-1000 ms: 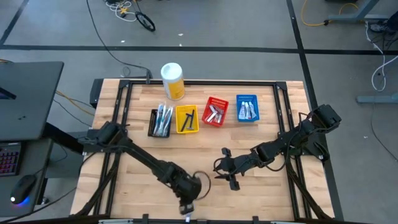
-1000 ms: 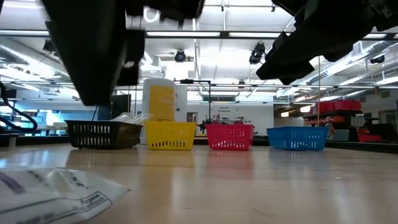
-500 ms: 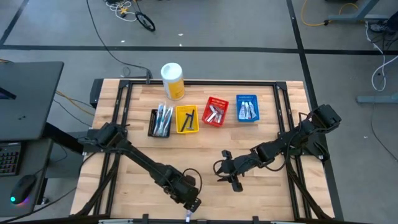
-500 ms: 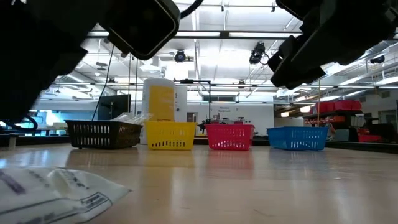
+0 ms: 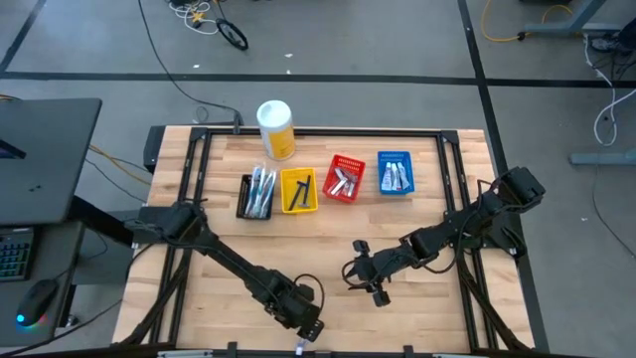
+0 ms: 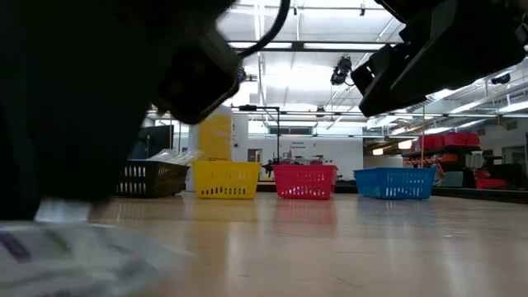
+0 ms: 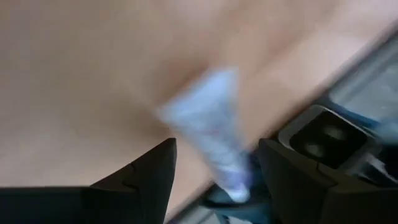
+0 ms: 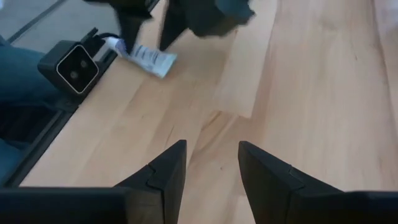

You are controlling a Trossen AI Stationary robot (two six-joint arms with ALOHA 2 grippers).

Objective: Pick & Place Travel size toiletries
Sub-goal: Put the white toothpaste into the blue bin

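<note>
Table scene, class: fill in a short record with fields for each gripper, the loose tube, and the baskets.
left gripper: open, over the tube at the table's front edge
right gripper: open, above bare wood, mid-table
tube: white, lying flat on the table, not gripped
baskets: black, yellow, red, blue, in a row at the back

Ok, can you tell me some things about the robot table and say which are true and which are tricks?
1. Four little baskets sit in a row: black, yellow, red and blue. True.
2. The yellow canister lies inside the red basket. False: it stands on the table behind the baskets.
3. The left gripper is open over a small white tube near the table's front edge. True.
4. The right gripper is squeezing a razor. False: it is open and holds nothing.
5. The blue basket is empty. False: it holds small toiletries.
</note>
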